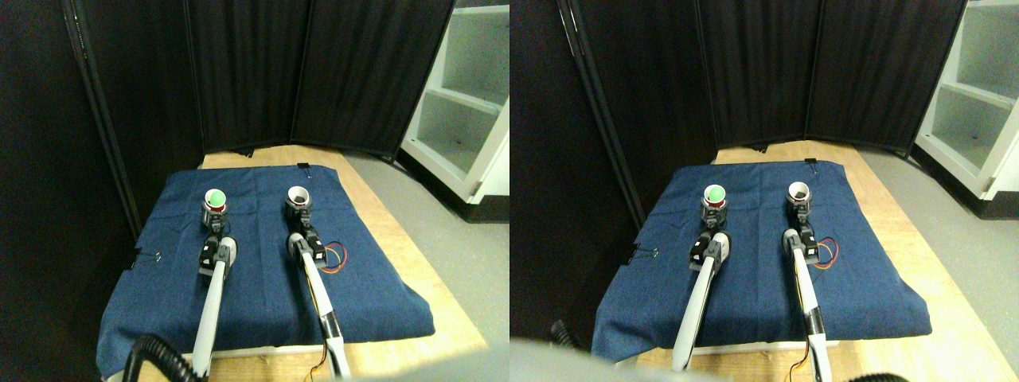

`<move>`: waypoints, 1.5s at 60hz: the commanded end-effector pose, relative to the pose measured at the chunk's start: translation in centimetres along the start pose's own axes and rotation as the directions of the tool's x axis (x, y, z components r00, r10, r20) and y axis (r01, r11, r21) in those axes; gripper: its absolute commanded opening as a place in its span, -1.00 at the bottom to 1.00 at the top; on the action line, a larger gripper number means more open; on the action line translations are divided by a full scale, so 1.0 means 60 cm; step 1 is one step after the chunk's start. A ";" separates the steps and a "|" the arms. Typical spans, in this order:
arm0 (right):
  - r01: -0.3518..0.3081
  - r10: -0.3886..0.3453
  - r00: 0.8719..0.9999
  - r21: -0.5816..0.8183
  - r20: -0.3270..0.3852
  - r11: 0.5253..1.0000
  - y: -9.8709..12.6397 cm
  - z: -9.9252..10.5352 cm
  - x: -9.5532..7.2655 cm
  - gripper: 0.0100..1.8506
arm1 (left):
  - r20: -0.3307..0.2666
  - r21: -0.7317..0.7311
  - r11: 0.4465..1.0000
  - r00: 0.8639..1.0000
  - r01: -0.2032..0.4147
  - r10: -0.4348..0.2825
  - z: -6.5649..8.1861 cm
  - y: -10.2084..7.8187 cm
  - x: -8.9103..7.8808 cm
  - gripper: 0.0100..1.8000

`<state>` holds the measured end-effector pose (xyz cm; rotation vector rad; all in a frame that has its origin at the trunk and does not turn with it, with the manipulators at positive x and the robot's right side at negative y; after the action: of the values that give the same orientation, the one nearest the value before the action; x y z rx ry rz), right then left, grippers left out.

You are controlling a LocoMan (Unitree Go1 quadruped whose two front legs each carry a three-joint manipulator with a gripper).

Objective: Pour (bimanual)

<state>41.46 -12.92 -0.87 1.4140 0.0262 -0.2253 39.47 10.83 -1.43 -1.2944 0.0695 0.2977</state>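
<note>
I'm looking down at the blue cloth (263, 270) spread over the wooden table (398, 263), with both cups standing toward its far half.

On the left, the left cup (215, 199) is white with a red band low on its wall and a green inside; I can't say whether that green is a lining or contents. The left gripper (213, 216) sits right at its base, on the near side. It looks closed round the lower wall, but the jaws are too small for me to be sure, so I cannot tell its state.

To the right, well apart from the first, the right cup (298, 196) is white with something dark inside, which I take to be what gets poured. The right gripper (300, 213) meets it low on the near side in the same way; again I cannot tell if it is gripping.

I judge both cups light, thin-walled and easily squashed or tipped, probably paper or plastic, with smooth walls that may slip. I would take each round the lower to middle wall, gently, keeping the rim free for pouring.

I can read no brand, label or writing anywhere. Red and yellow wires (334, 259) loop on the cloth just right of the right arm.
</note>
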 end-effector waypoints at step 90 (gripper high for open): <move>0.009 -0.002 0.996 0.072 -0.086 0.997 0.036 0.004 -0.040 0.41 | -0.013 -0.006 0.996 0.996 0.091 -0.091 0.031 -0.003 -0.031 0.37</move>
<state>39.83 -13.09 0.26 1.5016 0.1246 -0.2368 37.65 11.93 -1.73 -1.2689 0.0768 0.2637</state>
